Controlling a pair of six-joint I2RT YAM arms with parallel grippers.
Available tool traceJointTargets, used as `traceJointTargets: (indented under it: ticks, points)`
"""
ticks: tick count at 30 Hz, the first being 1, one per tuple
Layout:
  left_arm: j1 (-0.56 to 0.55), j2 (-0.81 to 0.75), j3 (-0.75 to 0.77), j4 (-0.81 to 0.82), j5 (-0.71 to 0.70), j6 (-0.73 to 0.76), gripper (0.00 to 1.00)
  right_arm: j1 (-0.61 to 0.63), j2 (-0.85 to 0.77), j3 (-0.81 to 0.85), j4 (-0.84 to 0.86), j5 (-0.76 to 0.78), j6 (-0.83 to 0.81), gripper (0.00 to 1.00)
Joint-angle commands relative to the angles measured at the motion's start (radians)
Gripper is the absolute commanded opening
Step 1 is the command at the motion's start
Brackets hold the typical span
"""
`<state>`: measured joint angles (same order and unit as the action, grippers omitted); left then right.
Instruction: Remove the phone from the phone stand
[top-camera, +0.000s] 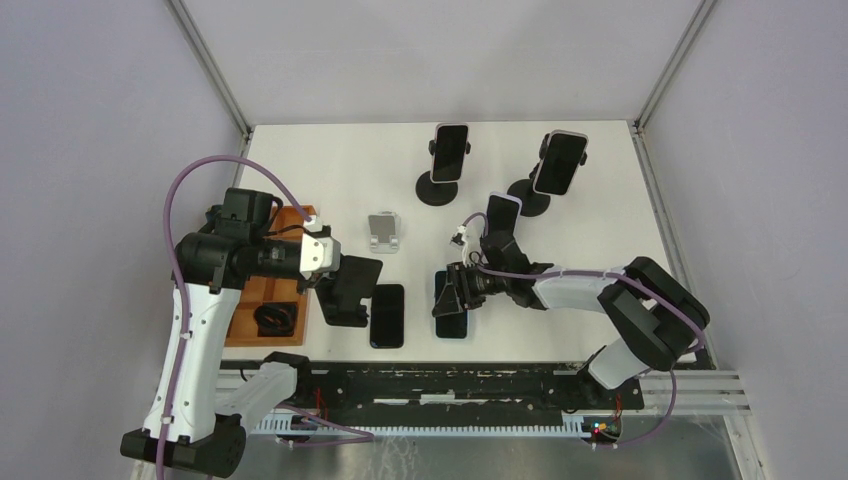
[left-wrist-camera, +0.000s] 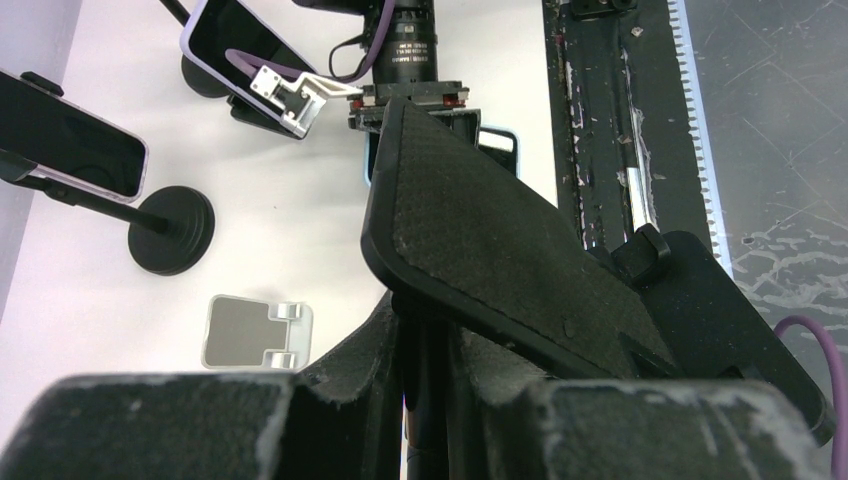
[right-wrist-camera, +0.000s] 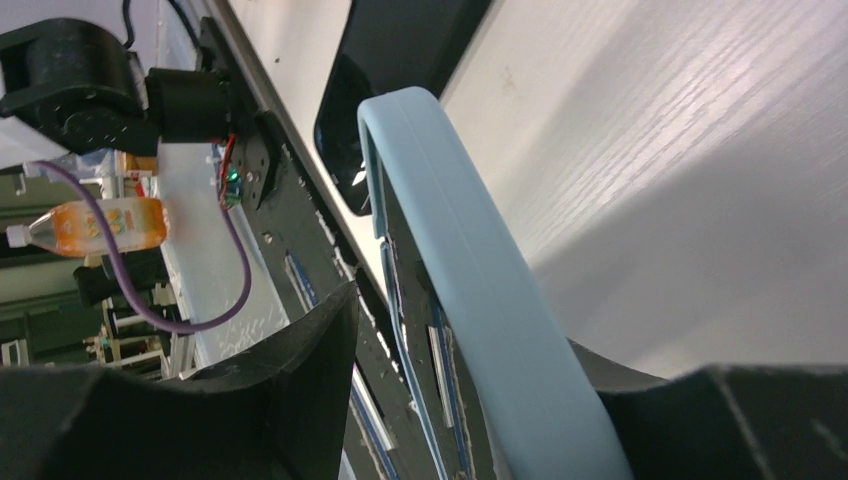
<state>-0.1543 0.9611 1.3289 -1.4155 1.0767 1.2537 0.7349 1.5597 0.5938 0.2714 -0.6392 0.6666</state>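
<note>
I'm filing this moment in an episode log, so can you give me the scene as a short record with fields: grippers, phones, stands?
left gripper: shut on a black textured panel
right gripper: shut on the blue-cased phone
back left phone: on a round-base stand
back right phone: on a second round stand
white-cased phone: upright behind the right gripper
flat phone: lying flat between the grippers
silver stand: empty
wooden tray: by the left arm
</note>
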Motion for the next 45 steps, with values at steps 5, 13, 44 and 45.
traceJointTargets:
  ticks: [5, 13, 44, 45]
  points:
    - [-0.004, -0.014, 0.043, 0.006, 0.054, -0.005, 0.02, 0.097, 0.14, 0.15, 0.035, 0.073, 0.075, 0.0]
    - [-0.004, -0.022, 0.028, 0.012, 0.058, -0.003, 0.02, 0.11, 0.161, 0.153, -0.012, 0.185, 0.126, 0.54]
    - [-0.004, -0.013, 0.04, 0.033, 0.074, -0.016, 0.02, 0.194, -0.006, 0.018, -0.138, 0.38, 0.128, 0.98]
    - [-0.004, -0.012, 0.04, 0.033, 0.072, -0.017, 0.02, 0.2, -0.003, 0.018, -0.131, 0.371, 0.134, 0.98]
